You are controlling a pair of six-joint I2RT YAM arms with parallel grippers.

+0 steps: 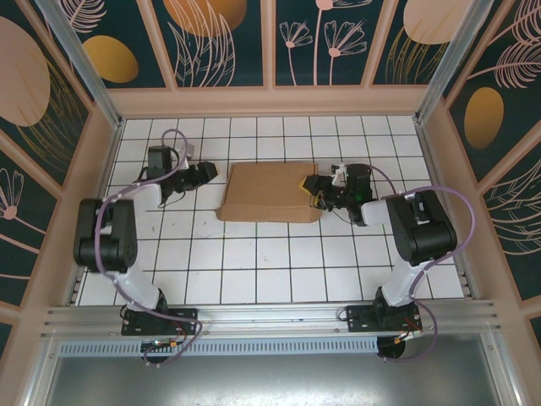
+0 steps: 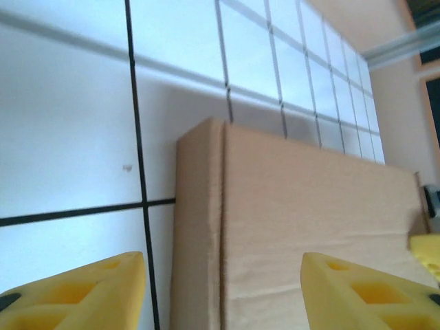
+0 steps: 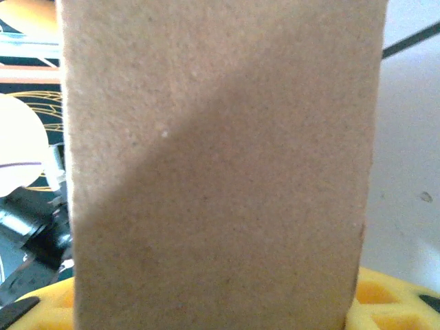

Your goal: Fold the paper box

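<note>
Cardboard, plain brown: the flat paper box [image 1: 264,193] lies between us, left gripper [image 1: 213,173] spread wide beside its edge, right gripper [image 1: 313,192] against its raised flap; we cannot tell its grasp.

White tiled table [image 1: 254,262] — floral panel walls [image 1: 220,34] around it.

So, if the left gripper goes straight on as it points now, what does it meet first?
Most likely the paper box: its folded edge lies just ahead of the open left gripper, though depth is unclear.
</note>
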